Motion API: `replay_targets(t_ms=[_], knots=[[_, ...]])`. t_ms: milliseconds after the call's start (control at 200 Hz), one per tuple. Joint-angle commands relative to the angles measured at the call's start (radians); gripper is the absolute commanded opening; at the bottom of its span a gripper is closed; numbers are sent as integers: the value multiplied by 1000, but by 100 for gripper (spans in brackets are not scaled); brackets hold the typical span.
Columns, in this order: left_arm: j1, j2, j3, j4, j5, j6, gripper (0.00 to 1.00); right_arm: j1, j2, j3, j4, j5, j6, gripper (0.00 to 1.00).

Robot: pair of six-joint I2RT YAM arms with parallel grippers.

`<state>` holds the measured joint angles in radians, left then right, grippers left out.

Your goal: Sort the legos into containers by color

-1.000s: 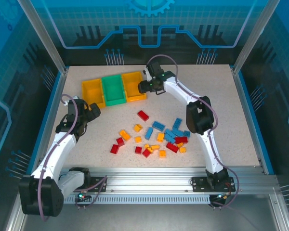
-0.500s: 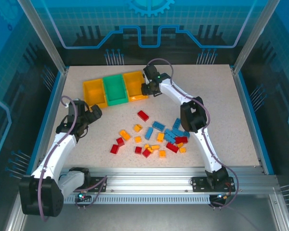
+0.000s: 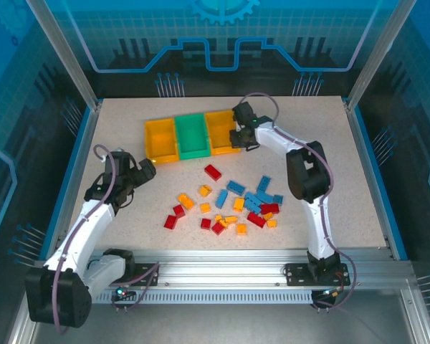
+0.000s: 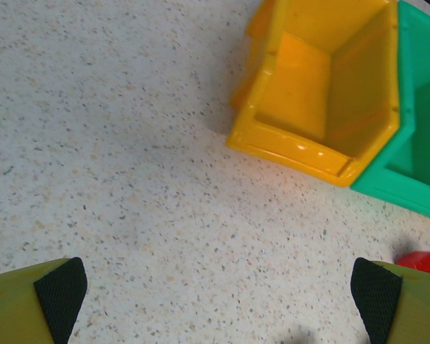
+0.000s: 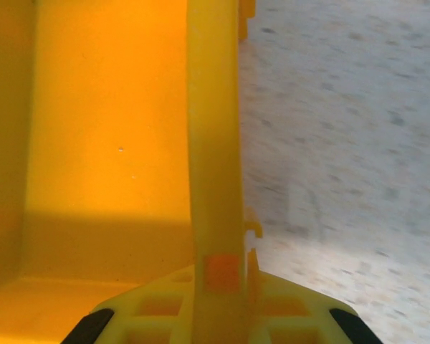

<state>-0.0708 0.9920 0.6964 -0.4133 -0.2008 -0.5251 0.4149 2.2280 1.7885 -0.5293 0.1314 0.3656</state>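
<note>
Dragging bin row [image 3: 193, 136] rightward along far edge of surface [image 3: 337, 158], with right claw [image 3: 238, 136] clenched on right yellow bin [image 3: 218, 129] wall. Keeping left claw [image 3: 146, 172] released near left yellow bin [image 3: 161, 140]. Leaving legos [image 3: 229, 204] unsorted mid-surface; probably just repositioning.

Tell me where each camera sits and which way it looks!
Top external: high behind the robot, looking down on table, bricks, bins; left arm and right arm show.
Left wrist: on the left arm, facing down at the left yellow bin and green bin; tips of the open left pincer show.
Right wrist: on the right arm, against the right yellow bin wall, clamped by the right pincer.
Shared: top and left wrist both see those two bins.
</note>
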Motion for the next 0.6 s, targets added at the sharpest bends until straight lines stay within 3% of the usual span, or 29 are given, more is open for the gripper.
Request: replay_targets(t_ms=[0,205,360,420,495,595], knots=[[-58,0,-15,-39,17,-31,99,-52,-102,-85,39,16,-26,8],[-243,56,-20,-50,6,-49,99,-128,-249,-293,86,25,-16,9],[-353,152,2,-25,14,-23,99,-160,-307,-365,106,-19,-66,16],[-373,194,19,-17,28,8,99,-161,-315,-372,99,-31,-87,22],[-383,248,42,-16,73,32,99,-161,-326,-381,92,-28,-93,37],[-387,309,70,-33,109,18,99,-163,-353,-399,96,-41,-84,51]])
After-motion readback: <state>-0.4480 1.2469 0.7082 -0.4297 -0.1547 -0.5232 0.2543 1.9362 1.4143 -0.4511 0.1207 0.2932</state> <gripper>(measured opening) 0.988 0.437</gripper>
